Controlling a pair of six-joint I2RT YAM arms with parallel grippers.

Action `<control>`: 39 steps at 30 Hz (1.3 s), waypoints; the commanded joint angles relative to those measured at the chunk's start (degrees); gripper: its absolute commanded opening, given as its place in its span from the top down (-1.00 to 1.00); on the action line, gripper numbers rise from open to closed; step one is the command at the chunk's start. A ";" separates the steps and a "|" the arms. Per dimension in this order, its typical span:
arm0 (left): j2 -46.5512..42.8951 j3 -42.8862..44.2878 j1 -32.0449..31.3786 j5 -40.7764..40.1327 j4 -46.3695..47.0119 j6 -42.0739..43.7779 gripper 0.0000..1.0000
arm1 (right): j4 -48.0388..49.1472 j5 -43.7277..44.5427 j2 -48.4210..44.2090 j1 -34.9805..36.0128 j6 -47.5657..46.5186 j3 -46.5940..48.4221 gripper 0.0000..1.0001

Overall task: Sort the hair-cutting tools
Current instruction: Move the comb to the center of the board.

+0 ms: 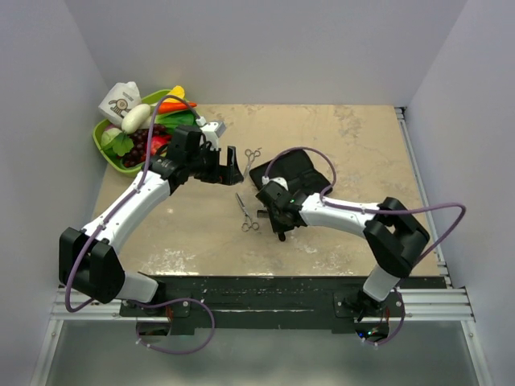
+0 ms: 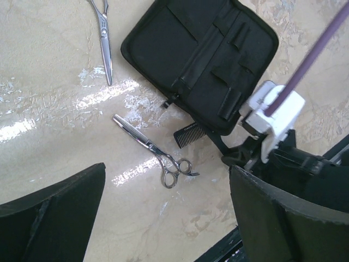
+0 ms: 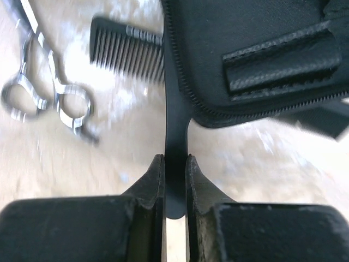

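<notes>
The right gripper (image 3: 174, 164) has its jaws pressed on a thin black strip at the near edge of the case (image 3: 262, 54) (a flap or a tab, hard to say). Just left of it, the comb (image 3: 128, 49) pokes out from under that edge, teeth showing. The toothed scissors (image 2: 155, 150) lie apart on bare table (image 1: 362, 145), with open room around them. Farther back, the left gripper (image 1: 235, 165) hovers with jaws spread wide, holding nothing. The plain scissors (image 2: 103, 38) lie beside the case's far left corner. The green tray (image 1: 105, 145) sits far left.
</notes>
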 commanded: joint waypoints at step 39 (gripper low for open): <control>1.42 2.70 -0.31 4.52 0.85 -0.86 -0.99 | -20.61 0.05 -25.89 1.18 17.00 -3.04 1.00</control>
